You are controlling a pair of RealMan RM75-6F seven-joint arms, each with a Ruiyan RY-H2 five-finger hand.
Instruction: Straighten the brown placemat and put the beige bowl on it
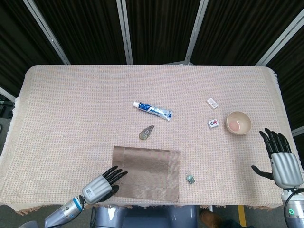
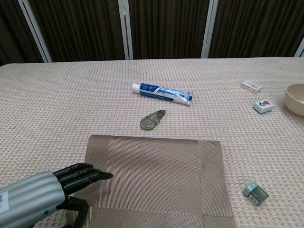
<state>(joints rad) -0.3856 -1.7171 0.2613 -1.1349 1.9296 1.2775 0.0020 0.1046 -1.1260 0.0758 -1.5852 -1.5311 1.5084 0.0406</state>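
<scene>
Two hands show in the head view, both yours and both holding nothing. Your left hand (image 1: 101, 185) sits at the near table edge w/ dark fingers stretched out flat, tips lying on the near-left corner of the brown placemat (image 1: 147, 174). The mat lies near the front edge, roughly centre, its sides a bit skewed vs. the table (image 1: 71, 118) edge. Your right hand (image 1: 280, 156) is over the table's right side, fingers spread & pointing up, released. The beige bowl (image 1: 238, 123) stands upright on the cloth just ahead of that hand, well apart from the mat, not touched. Also on the cloth: toothpaste tube (image 1: 152, 109) mid-table, a round tape-like item (image 1: 146, 133) between tube & mat, two small white tiles (image 1: 213, 113) left of the bowl, a small grey-green clip (image 1: 190, 178) just right of the mat.

Chest view: your left hand (image 2: 52, 192) comes in low left, fingers straight & close together, tips over the mat's left border strip; whether they press down you can't tell from here. Mat (image 2: 156, 180) fills the near centre. Bowl (image 2: 295, 99) is cut by the right frame edge, far from the mat. Tube (image 2: 162, 93), tape-like item (image 2: 152, 119), tiles (image 2: 262, 106) & clip (image 2: 255, 193) all lie clear of the mat. Right hand isn't seen in this view.
</scene>
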